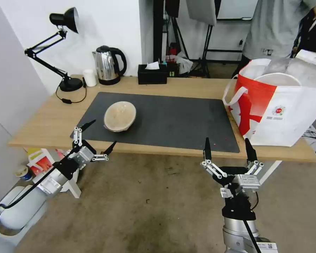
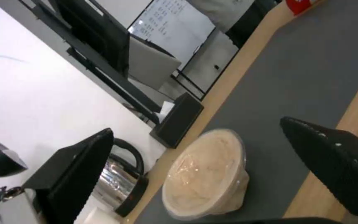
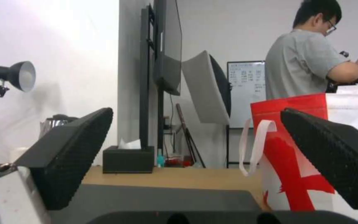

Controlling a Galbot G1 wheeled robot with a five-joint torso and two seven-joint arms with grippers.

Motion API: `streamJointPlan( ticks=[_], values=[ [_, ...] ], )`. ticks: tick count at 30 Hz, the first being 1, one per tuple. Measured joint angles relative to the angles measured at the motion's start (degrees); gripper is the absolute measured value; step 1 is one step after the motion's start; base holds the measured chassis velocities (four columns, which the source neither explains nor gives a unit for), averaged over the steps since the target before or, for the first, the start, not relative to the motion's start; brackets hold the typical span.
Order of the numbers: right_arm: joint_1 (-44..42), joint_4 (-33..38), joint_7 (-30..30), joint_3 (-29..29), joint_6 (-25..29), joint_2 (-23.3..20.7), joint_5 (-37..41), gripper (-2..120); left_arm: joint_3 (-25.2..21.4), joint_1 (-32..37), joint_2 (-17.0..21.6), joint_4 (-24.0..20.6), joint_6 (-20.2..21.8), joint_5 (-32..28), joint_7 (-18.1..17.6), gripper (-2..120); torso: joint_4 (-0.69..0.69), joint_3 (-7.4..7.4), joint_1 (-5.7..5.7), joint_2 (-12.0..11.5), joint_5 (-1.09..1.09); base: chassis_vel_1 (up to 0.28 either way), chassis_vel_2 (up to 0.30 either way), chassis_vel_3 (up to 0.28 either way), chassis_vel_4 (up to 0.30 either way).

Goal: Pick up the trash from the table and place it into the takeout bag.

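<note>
Only one piece of trash lies on the table [image 1: 52, 119]: the beige oval bowl [image 1: 119, 116], standing upright on the left part of the dark grey mat [image 1: 172, 116], well in from the mat's near edge and with open mat all around it. To its right the mat is bare as far as the takeout bag [image 1: 291, 116], which stands upright at the table's right end, just beyond the mat's right edge, its mouth open and its white strap handle [image 1: 233, 95] hanging on the side facing the mat. Along the far edge stand a black desk lamp [image 1: 65, 49], a small white cup [image 1: 90, 77], a steel kettle [image 1: 108, 65] and a black tissue box [image 1: 152, 74], all well apart from the bowl. The left gripper [image 1: 99, 135] hovers at the table's near edge by the mat's near-left corner, its fingers spread wide, holding nothing; in the left wrist view the bowl [image 2: 206, 174] sits ahead between the two black fingertips [image 2: 332, 161], touching neither. The right gripper [image 1: 228, 150] hangs just off the near edge, in front of the mat's right end, fingers likewise wide apart and empty, pointing up and toward the table with the bag [image 3: 295, 161] ahead on its right side.
</note>
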Motion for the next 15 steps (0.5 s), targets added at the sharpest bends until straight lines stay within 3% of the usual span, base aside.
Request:
streamJointPlan(
  ticks=[15],
  values=[
    [0.00,0.00,0.00,0.00,0.00,0.00,0.00,100,2.98,-5.21,1.79,2.23,0.15,-1.00,-0.03,100,0.00,0.00,0.00,0.00,0.00,0.000,0.000,0.000,0.000]
  ],
)
